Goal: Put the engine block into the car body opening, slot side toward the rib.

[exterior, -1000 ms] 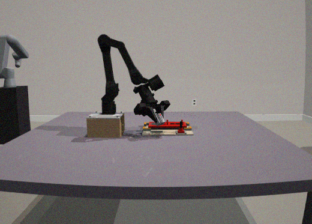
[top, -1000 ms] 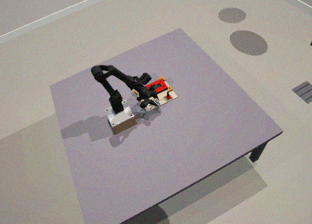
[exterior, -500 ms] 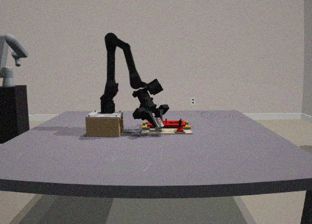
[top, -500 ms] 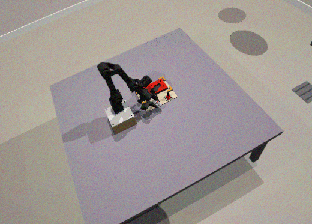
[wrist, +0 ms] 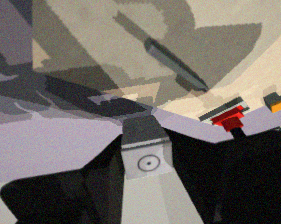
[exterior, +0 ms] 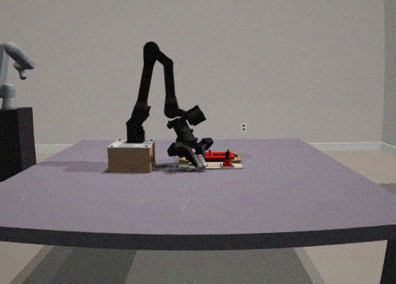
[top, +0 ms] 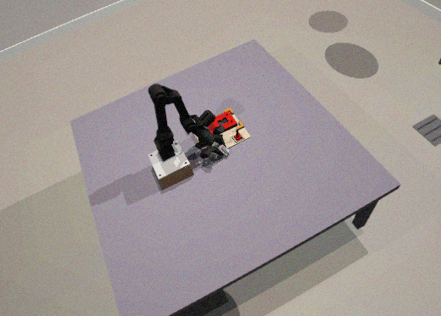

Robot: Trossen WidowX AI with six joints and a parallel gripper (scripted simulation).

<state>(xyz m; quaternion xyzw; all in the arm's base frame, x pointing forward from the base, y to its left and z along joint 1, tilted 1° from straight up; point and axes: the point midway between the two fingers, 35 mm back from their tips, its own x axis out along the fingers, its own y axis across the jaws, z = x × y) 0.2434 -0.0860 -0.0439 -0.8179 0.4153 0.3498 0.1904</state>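
The jaws [exterior: 196,160] are clenching a small grey block, the engine block [exterior: 199,161], and are holding it low over the worktop [top: 271,185], very near to its surface. It is hanging at the side of the beige board [top: 238,136] that is turned toward the arm's pedestal [top: 177,177], so it is not yet over the red car body [top: 221,122]. All of this is sitting in the middle part of the worktop, a little toward the far edge in the exterior view.

In the wrist view the engine block [wrist: 147,159] is showing one grey face with a small round mark, and beyond it the edge of the board with a small red piece [wrist: 230,118]. I cannot tell from these pictures which face is carrying the slot, and the opening and its rib are too small to make out.

To do this step well, I judge the arm is needing first to lift the block high enough to pass the board's edge and the red walls, then to bring it straight above the opening. The wrist should be turning until the block is standing upright, with the slot facing the rib, before any descent. The descent should be slow and vertical; a tilted block could jam on the rim or push the car body aside.
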